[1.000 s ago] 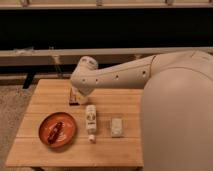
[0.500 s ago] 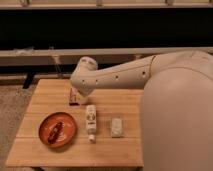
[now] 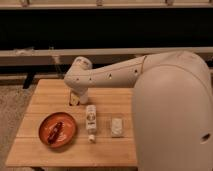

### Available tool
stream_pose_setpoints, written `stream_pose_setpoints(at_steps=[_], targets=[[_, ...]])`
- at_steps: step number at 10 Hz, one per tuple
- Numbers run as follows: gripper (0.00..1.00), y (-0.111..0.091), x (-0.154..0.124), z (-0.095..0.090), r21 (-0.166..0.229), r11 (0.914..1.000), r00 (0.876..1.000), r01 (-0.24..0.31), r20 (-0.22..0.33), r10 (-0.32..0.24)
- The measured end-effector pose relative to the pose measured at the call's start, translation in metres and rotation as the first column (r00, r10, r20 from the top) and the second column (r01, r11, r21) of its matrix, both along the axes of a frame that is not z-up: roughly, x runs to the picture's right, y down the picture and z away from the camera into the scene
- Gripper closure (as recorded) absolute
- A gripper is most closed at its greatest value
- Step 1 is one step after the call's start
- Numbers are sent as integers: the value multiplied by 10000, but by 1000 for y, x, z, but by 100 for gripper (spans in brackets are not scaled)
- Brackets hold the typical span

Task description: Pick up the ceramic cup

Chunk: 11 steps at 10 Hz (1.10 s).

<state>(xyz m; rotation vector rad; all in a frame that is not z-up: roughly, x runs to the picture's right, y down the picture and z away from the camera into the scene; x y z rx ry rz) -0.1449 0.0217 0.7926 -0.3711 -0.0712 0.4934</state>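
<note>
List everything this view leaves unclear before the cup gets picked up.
Camera view only:
- Gripper, at the table's far left part: mostly covered by the arm's wrist, as is anything beneath it.
- Pale object right of the bottle: too blurred to confirm as the ceramic cup.
- Item in the red bowl: too small to identify.
- Table's right edge: hidden by the robot's body.

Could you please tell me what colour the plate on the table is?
The plate is orange-red, camera view; the gripper hangs beyond it.
</note>
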Motion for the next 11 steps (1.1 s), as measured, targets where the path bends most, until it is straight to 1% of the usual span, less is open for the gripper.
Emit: stream_pose_setpoints(at_steps=[3,6,11], targets=[[20,10,-20,7,-315,9984,9985,462,296,-453],[20,23,-33,15,-642,9941,9952,873,495,-842],[20,33,-46,41,-1123,9869,9917,1162,690,-1089]])
